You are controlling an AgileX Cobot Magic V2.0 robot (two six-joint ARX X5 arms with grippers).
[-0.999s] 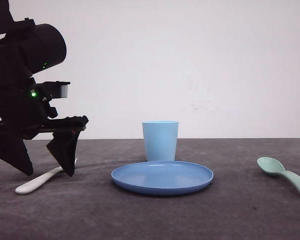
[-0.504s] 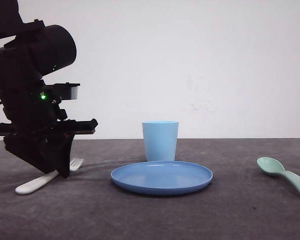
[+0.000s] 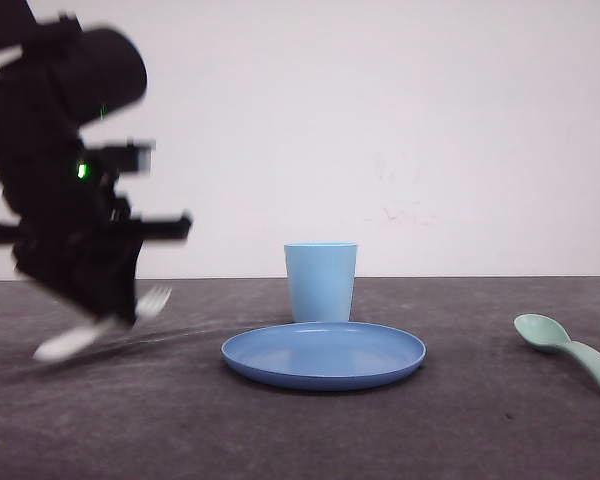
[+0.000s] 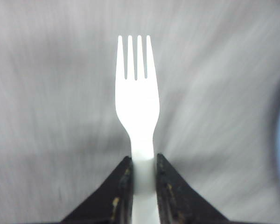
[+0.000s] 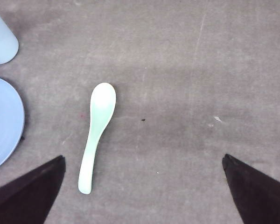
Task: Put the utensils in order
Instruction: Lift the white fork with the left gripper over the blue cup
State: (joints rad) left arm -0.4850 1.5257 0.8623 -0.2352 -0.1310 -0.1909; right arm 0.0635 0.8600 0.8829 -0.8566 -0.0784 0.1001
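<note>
Dark grey tabletop (image 3: pixel 310 430) runs back to a plain white wall (image 3: pixel 400 120). Just above it the left gripper (image 4: pixel 143 172) has its jaws pressed against the neck of the white fork (image 4: pixel 136 107), pinching it; the tines reach out past the fingertips and the handle runs back between the jaws. From the front the fork (image 3: pixel 100 325) is blurred, tilted, tines higher than the handle end. The right gripper (image 5: pixel 142 165) has its jaws spread wide with nothing between them; the green spoon (image 5: pixel 97 135) lies flat on the table just inside one jaw, bowl pointing away from the fingertips. Beyond that jaw are the plate (image 5: pixel 4 121) and cup (image 5: pixel 1 39)
</note>
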